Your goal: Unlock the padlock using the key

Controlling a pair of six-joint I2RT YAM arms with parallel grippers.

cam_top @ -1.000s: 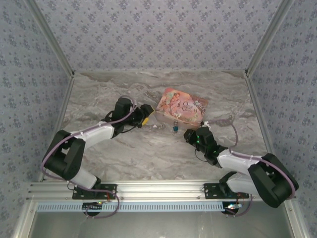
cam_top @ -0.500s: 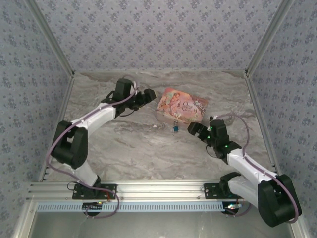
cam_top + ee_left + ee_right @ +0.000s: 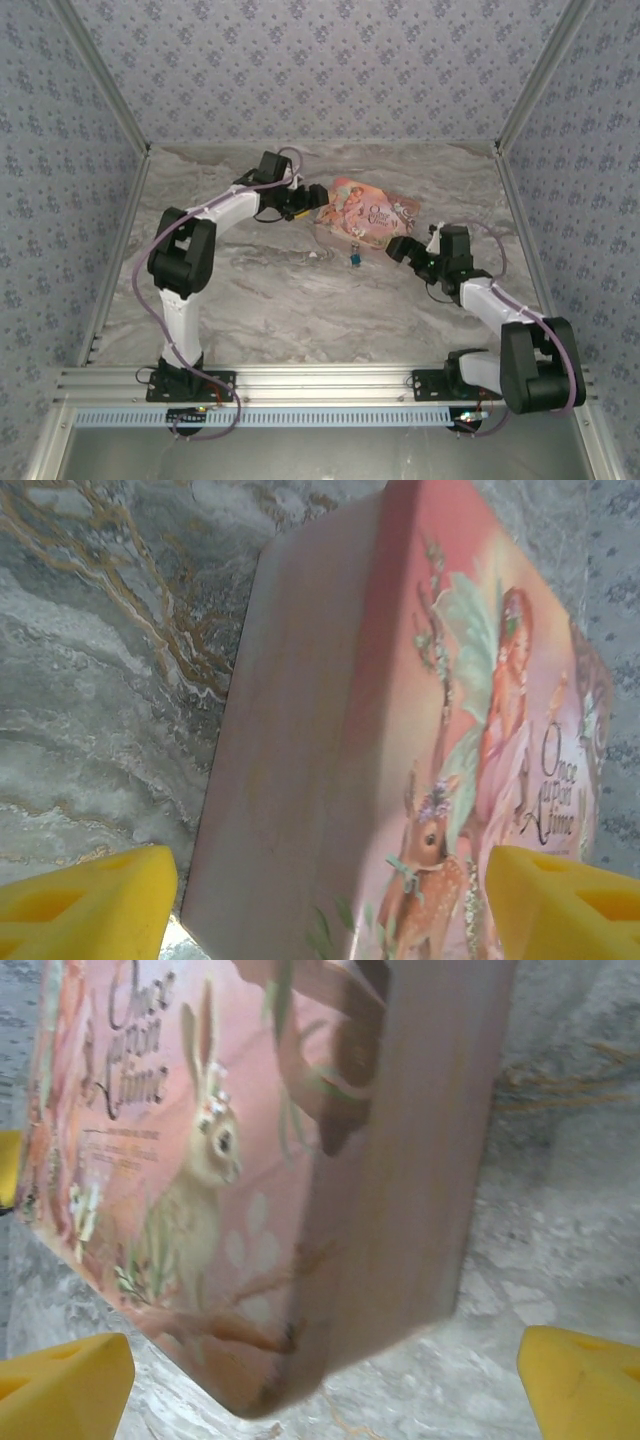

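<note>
The left end effector [image 3: 302, 207] and right end effector [image 3: 399, 249] are both spread, at opposite ends of the box [image 3: 370, 212]. The padlock [image 3: 354, 259] sits on the surface [image 3: 260, 300] at the box's near edge. Best to close squarely so the box doesn't skid.

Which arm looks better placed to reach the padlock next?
Right, probably. The right gripper stands open at the pink box's right end, close to the padlock. The left gripper, also open, sits at the box's left end, farther from it.
</note>
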